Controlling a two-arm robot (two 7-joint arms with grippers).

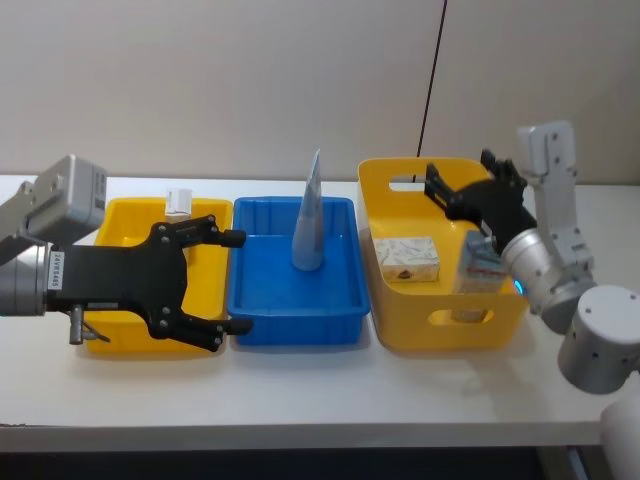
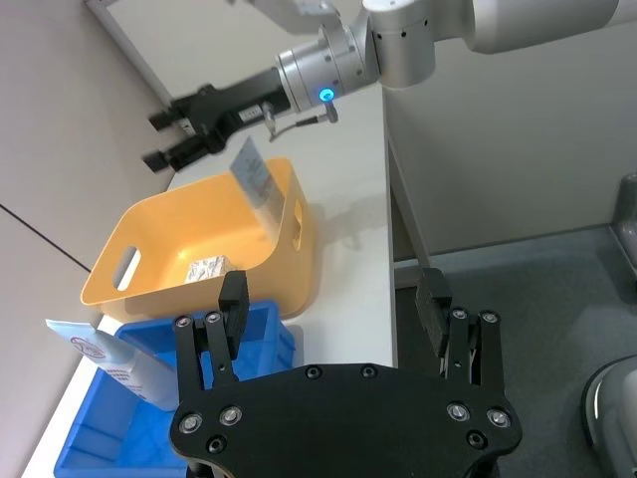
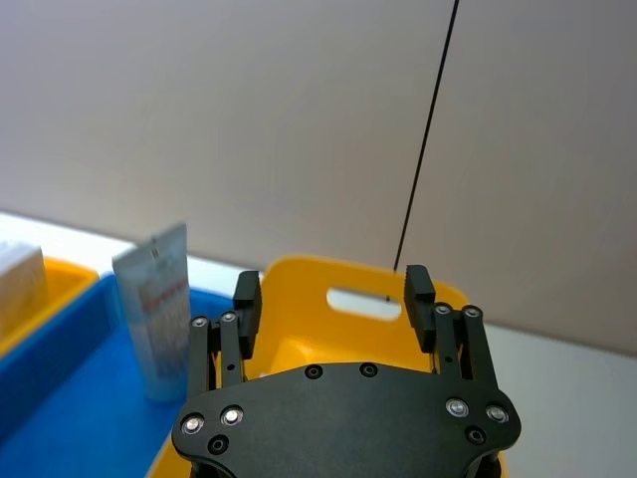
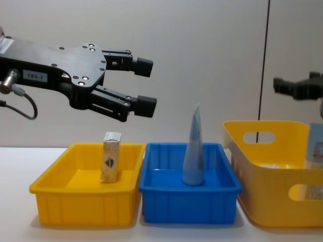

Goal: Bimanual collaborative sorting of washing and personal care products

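A white counter is seen against a plain pale wall with a thin black cable hanging down it. Three bins are lined up touching: a tall yellow bin with handle slots at the robot's right, a blue bin in the middle, a low yellow bin at left. Open counter is left in front of the bins. The left gripper is held above the low yellow bin, fingers spread, empty. The right gripper is held over the tall bin's back rim, fingers spread, empty. One tube is stood upright in the blue bin; a second tube is leaned at the tall bin's right wall beside a lying carton. Another carton is stood upright in the low yellow bin. Print is not readable.
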